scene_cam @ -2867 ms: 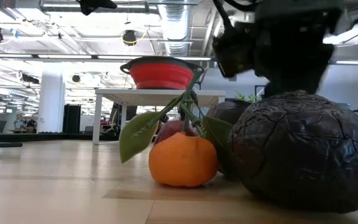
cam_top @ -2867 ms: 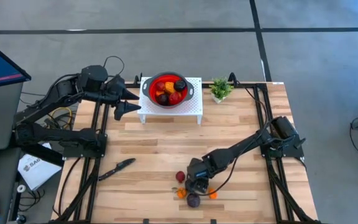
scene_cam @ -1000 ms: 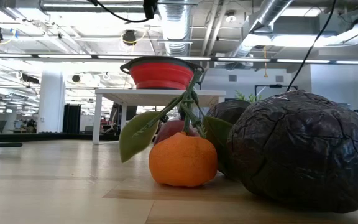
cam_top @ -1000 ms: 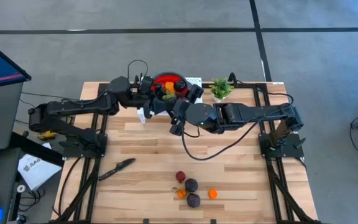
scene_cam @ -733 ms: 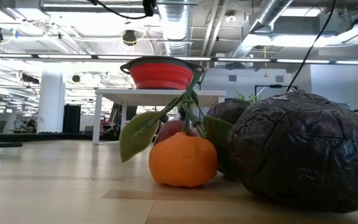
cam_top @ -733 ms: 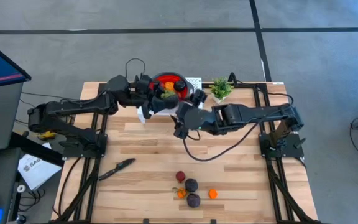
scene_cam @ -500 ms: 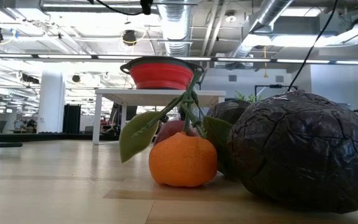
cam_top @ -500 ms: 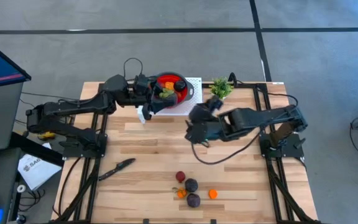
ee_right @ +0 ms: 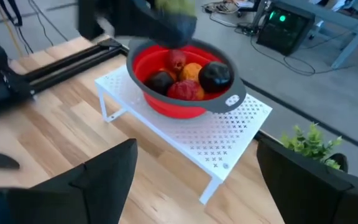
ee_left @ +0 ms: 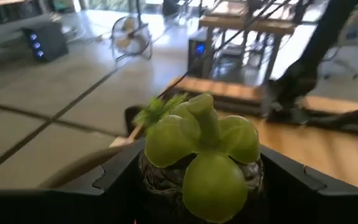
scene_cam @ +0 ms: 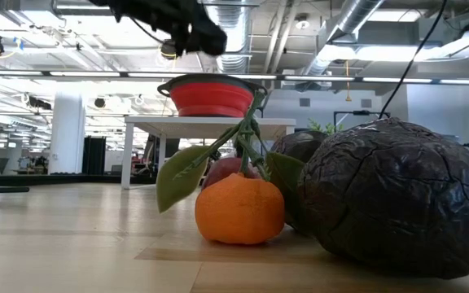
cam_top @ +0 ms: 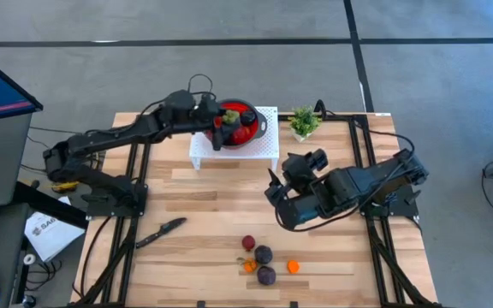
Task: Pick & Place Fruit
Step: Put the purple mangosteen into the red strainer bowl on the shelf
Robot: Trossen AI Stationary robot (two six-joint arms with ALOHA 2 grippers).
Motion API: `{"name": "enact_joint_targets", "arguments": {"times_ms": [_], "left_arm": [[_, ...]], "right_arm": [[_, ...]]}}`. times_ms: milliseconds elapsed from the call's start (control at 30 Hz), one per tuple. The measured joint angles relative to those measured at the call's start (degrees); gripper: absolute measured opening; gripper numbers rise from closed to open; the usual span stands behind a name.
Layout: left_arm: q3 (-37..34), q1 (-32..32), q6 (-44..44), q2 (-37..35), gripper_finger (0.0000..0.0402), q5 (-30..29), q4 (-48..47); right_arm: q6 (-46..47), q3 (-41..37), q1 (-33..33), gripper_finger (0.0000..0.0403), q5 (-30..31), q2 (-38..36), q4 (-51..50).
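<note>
Carrying everything, a pale wooden slatted worktop (cam_top: 212, 214), with a white perforated metal stand (cam_top: 259, 152) at its far edge and a red collapsible bowl with dark handles (cam_top: 248, 130) on top, already holding several toy fruit (ee_right: 185, 73).

Reaching over the bowl's near-left rim from the worktop's left edge, the left gripper (cam_top: 222, 122), jaws clenched on a dark round fruit with a pale green leafy cap (ee_left: 202, 149). Risk here: letting go off-centre, so that the piece strikes the rim or the heap inside and rolls off the stand. Also possible: jaws brushing the bowl on the way down and shoving it along the stand.

Hovering above the worktop's middle, towards the right edge, the right gripper (cam_top: 274, 190), jaws spread and holding nothing.

Lying loose near the front edge, a small cluster: a red piece (cam_top: 248, 243), two dark purple ones (cam_top: 264, 255), a small orange one (cam_top: 293, 266) and an orange mandarin with green leaves (scene_cam: 240, 210). Hazard there: pieces touching or just beside each other, so a descent on one could knock a neighbour rolling towards the front edge.

Standing at the far right corner, a small green potted plant (cam_top: 304, 123); lying near the left front, a black knife (cam_top: 161, 231), well apart from both.
</note>
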Motion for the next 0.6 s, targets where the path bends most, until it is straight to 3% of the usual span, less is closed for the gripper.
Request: {"name": "enact_joint_targets", "arguments": {"times_ms": [233, 600], "left_arm": [[0.0, 2.2, 5.3, 5.9, 0.0253, -1.7, 0.0], [-0.1, 4.9, 4.8, 6.5, 0.0265, -2.0, -1.3]], "right_arm": [[0.5, 0.0, -0.2, 0.0325, 0.0, -0.1, 1.6], [0.2, 0.0, -0.4, 0.0325, 0.0, -0.1, 3.1]]}}
